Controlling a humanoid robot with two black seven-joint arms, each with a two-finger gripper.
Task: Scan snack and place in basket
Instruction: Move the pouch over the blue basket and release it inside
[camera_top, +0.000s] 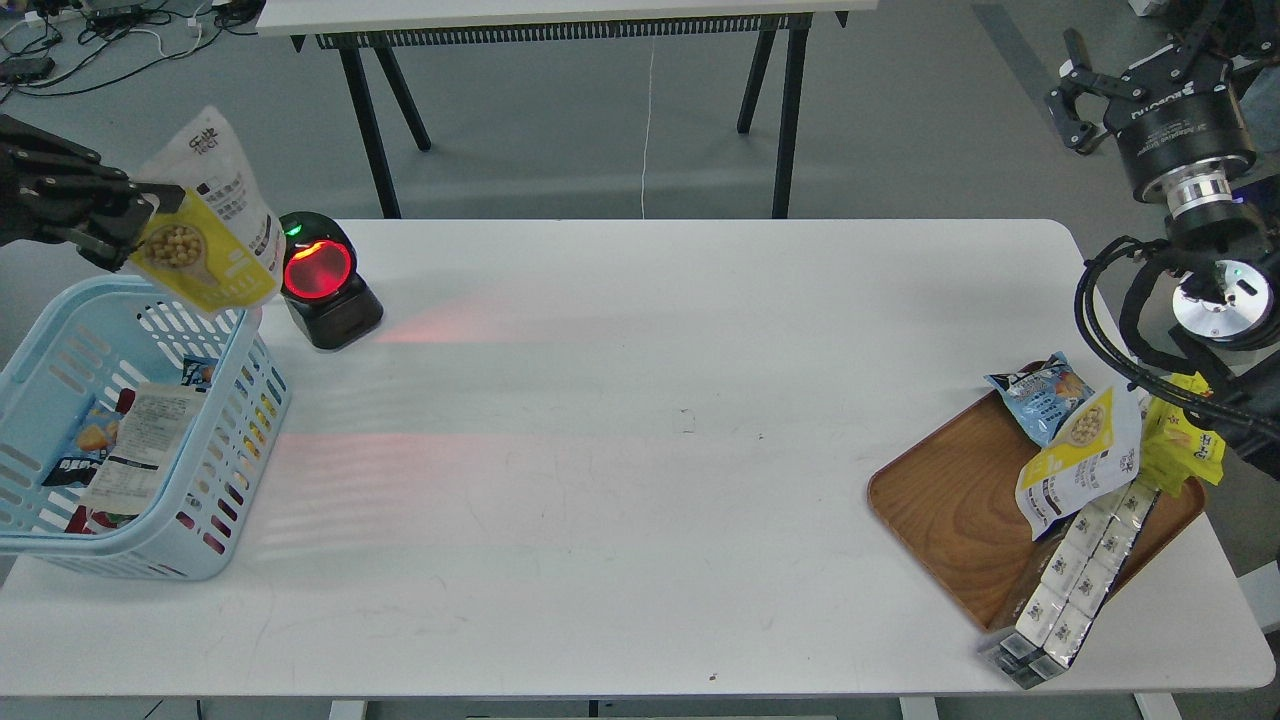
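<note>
The snack (208, 225) hung in the air, pinched at its left edge by the left pincer (135, 222). Just below that pincer sat the basket (235, 425) on the worktop (620, 450). To the pincer's right, close by the snack, stood a scanner (322, 280) glowing red. Far to the right, the right pincer (1080, 95) was up high, fingers spread apart, holding nothing.

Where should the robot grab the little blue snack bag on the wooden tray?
Best guess: pinch the blue snack bag by its free upper-left corner, coming from above with the right end effector. That corner sticks out past the wooden tray, while a yellow-and-silver pouch overlaps its lower right side.
</note>
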